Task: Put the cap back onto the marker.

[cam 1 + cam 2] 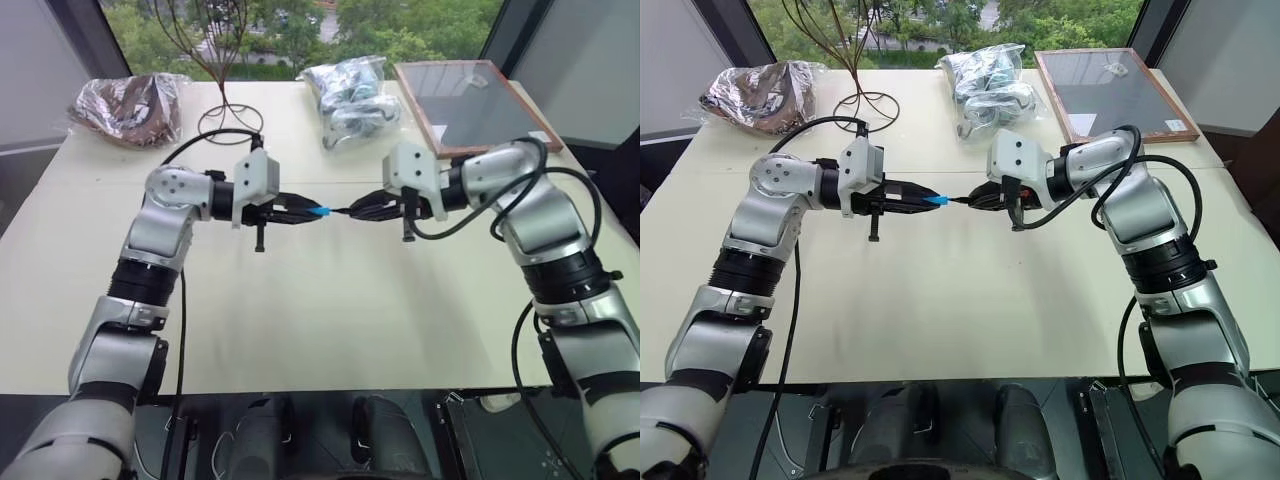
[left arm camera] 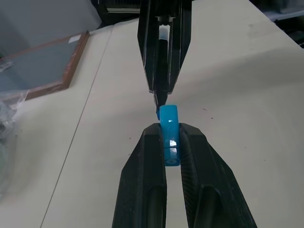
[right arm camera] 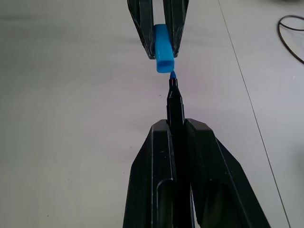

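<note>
Above the cream table (image 1: 330, 320), the left gripper (image 2: 172, 142) is clamped on the cap (image 2: 169, 128) — its open end faces the right gripper (image 3: 176, 124), which is clenched around the marker (image 3: 174, 102). The two meet nose to nose in mid-air — the marker's blue tip sits just at the cap's mouth, not yet seated inside.

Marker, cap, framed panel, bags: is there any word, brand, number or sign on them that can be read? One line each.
None can be read.
marker: plain dark barrel, no print visible.
cap: plain blue.
framed panel: a small pale tag, too small to read.
plastic bags: no legible print.
</note>
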Controlling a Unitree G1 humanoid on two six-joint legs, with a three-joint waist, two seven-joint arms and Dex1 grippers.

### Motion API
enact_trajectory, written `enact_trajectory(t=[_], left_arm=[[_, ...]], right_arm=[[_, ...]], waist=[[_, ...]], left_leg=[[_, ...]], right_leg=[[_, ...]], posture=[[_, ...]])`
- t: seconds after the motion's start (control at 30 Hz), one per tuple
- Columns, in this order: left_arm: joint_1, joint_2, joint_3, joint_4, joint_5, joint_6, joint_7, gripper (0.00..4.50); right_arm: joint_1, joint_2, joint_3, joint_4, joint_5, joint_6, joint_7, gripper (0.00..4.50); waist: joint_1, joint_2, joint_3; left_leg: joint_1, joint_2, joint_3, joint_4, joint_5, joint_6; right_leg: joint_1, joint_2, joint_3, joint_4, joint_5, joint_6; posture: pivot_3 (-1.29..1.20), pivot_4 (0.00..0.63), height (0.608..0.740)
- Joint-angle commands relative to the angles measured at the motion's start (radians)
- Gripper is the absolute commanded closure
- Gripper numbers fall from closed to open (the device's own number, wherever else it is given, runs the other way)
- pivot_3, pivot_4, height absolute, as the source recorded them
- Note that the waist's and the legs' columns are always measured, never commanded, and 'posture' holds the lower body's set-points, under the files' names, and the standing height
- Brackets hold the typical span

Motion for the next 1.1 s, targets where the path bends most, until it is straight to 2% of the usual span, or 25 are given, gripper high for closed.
enact_trajectory(t=[0.03,1.1], left_arm=[[-0.017,0.000,0.004,0.004,0.009,-0.033,0.011,4.48],[-0.028,-0.029,-0.001,0.053,0.023,-0.069,0.017,4.48]], right_arm=[[-0.005,-0.001,-0.012,-0.037,0.007,-0.002,-0.003,4.50],[0.010,0.018,-0.009,-0.075,0.017,0.027,-0.016,4.50]], waist=[[0.000,0.000,0.000],[0.000,0.000,0.000]], left_leg=[[0.000,0.000,0.000,0.000,0.000,0.000],[0.000,0.000,0.000,0.000,0.000,0.000]], right_leg=[[0.000,0.000,0.000,0.000,0.000,0.000],[0.000,0.000,0.000,0.000,0.000,0.000]], posture=[[0.00,0.150,0.740],[0.00,0.150,0.740]])
